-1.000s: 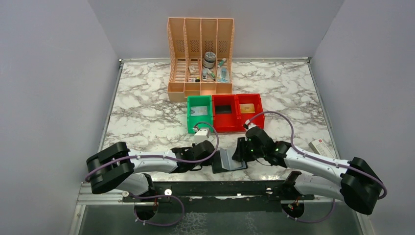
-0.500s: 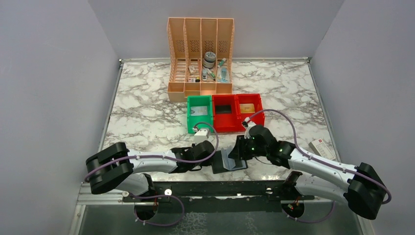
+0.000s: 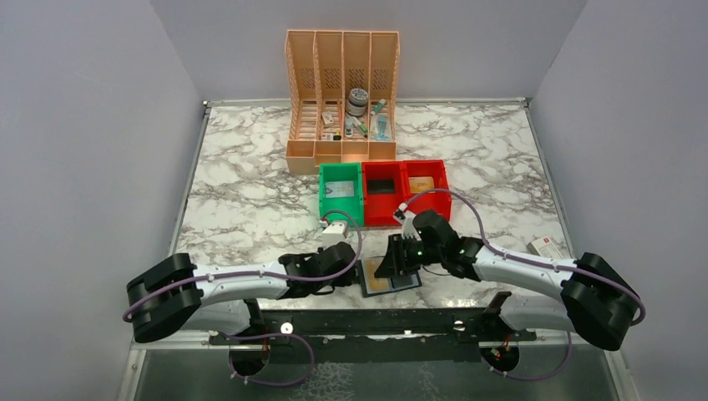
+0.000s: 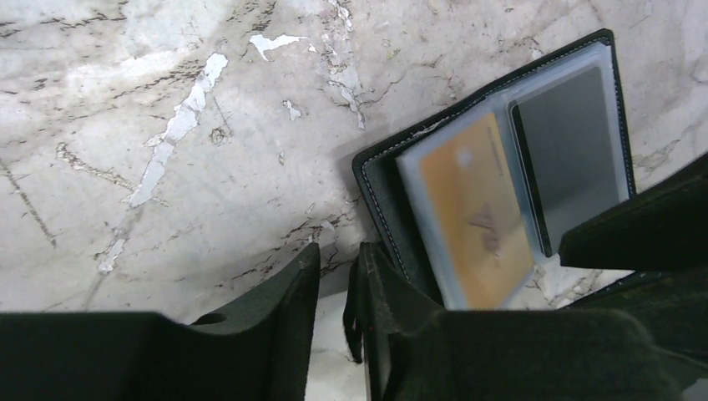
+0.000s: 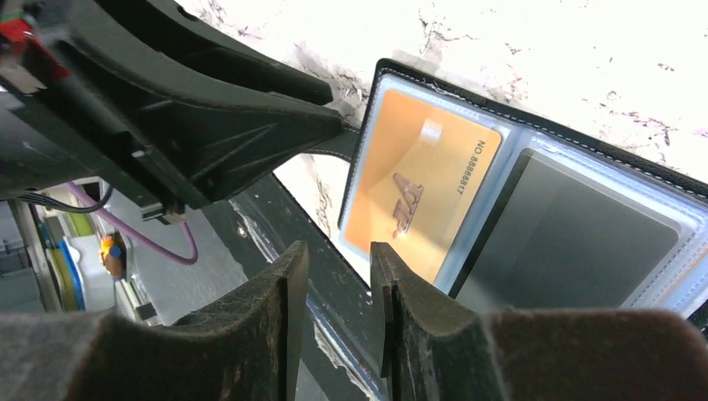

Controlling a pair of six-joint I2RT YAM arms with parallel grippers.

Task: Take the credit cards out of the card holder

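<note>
Okay, the card holder (image 4: 386,200) lies open at the near edge of the surface (image 4: 167,125), with the tan card (image 4: 476,217) and dark grey card (image 4: 572,150) sleeved. Your left end effector (image 4: 334,259) straddles its tab (image 4: 354,309), but is opening and moving away. Your right end effector (image 5: 338,249) is narrowly spread and empty, over the tan card.

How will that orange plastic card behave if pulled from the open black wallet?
The orange plastic card looks thin and flat, so probably light and fairly stiff. It sits under a clear glossy sleeve, so it may cling before sliding. The black wallet lies flat on the marble table and could drag along.
</note>
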